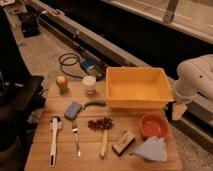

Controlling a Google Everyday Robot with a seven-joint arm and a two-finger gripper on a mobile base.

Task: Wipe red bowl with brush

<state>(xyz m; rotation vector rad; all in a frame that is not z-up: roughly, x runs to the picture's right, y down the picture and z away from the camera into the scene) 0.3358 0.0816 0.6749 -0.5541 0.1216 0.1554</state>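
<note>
Brush (53,142) lies flat on table (90,152), far left of gripper (178,110). Red bowl (152,125) near gripper. We read gripper open, empty: pickup not yet begun.

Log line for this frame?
gripper: beside yellow tub, jaws open, empty | brush: lying flat, untouched | red bowl: near gripper, untouched

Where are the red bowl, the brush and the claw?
Red bowl (154,125): camera view, its inside.
Brush (53,144): camera view, middle of its handle.
Claw (179,112): camera view, its lower end, hanging right of the tub (137,103).
</note>
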